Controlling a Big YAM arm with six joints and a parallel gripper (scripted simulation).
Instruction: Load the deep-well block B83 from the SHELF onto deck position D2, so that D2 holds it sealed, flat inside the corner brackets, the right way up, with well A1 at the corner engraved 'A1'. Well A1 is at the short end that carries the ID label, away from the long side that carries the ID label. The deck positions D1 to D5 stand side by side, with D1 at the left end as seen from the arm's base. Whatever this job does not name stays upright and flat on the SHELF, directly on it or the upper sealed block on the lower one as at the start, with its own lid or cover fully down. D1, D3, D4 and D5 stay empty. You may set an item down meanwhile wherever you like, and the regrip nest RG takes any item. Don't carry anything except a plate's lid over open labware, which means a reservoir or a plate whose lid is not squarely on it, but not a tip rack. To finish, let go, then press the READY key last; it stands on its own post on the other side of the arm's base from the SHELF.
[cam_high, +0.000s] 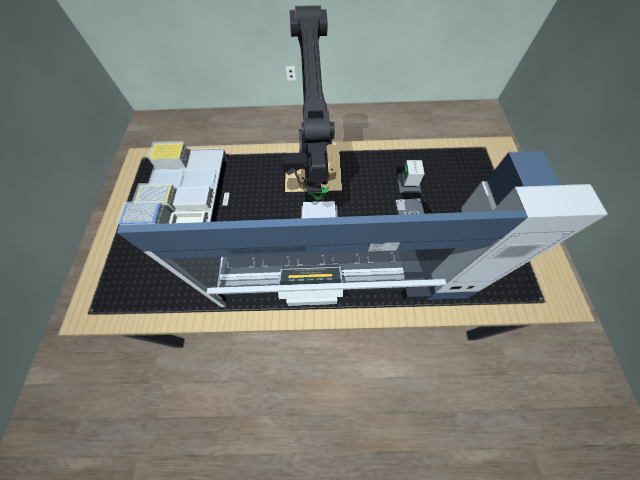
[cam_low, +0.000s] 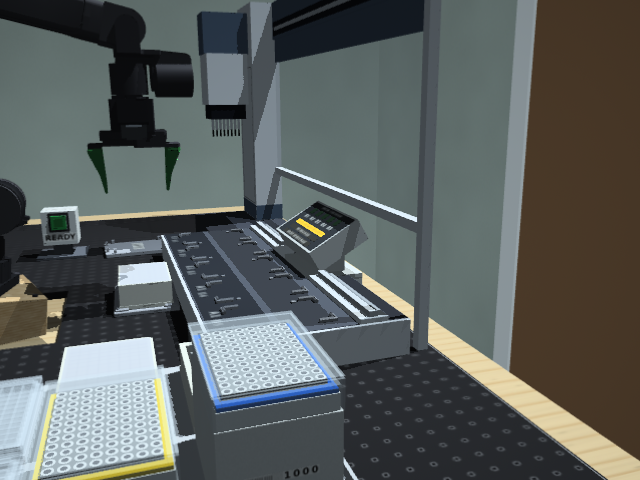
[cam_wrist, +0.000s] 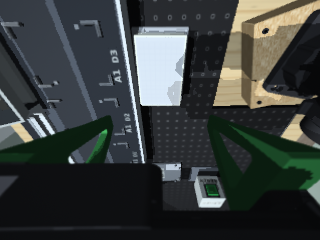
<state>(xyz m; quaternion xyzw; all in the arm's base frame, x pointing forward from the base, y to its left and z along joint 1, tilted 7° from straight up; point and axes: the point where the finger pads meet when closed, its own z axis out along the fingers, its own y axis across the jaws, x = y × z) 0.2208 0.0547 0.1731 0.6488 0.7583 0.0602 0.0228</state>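
Note:
A white sealed deep-well block (cam_high: 318, 209) lies flat on the black mat beside the deck's near rail, level with the engraved D3 mark (cam_wrist: 115, 56). It also shows in the side view (cam_low: 143, 286) and in the wrist view (cam_wrist: 161, 65). I cannot read its label. My gripper (cam_low: 135, 173) (cam_high: 318, 192) hangs high above the mat, open wide and empty, close to the arm's base. In the wrist view the green fingers frame bare mat, with the block ahead of them. The D2 mark (cam_wrist: 127, 125) and its corner brackets hold nothing. The deck (cam_low: 248, 273) looks bare.
The SHELF (cam_high: 175, 183) at the left holds several plates and racks, among them a blue-rimmed tip rack (cam_low: 263, 359) and a yellow-rimmed one (cam_low: 103, 423). The READY key (cam_low: 59, 224) stands on its post beyond the base. A blue gantry beam (cam_high: 320, 229) and pipette head (cam_low: 224, 77) stand over the deck.

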